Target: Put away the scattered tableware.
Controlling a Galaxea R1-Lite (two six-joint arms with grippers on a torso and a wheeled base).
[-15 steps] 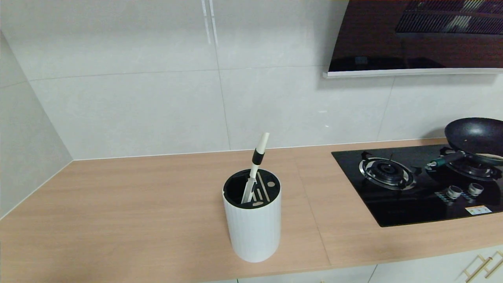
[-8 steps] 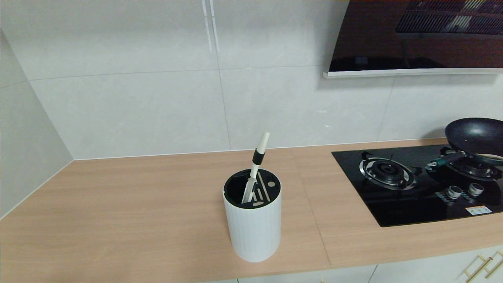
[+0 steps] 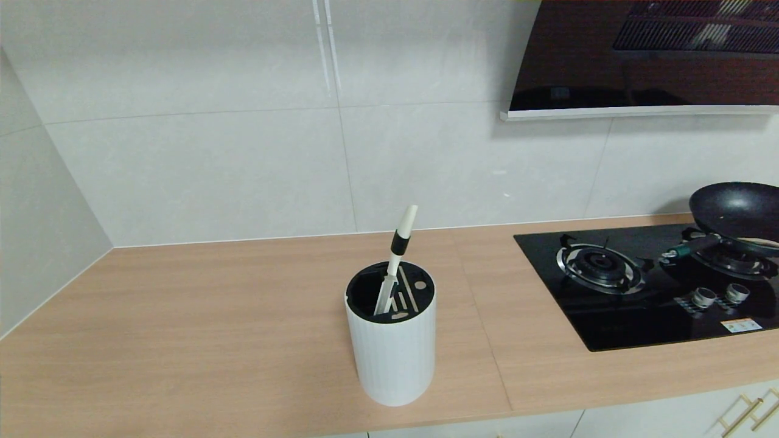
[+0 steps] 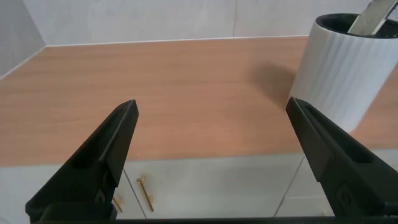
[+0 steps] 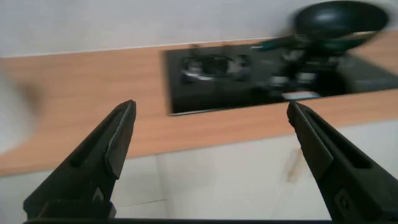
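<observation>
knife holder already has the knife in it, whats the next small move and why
Probably pan the head to look for more tableware before either arm reaches in. The knife stands tilted in the knife holder, blade down in a slot. The left gripper and right gripper are both open, hold nothing and sit out in front of the counter's front edge.
</observation>
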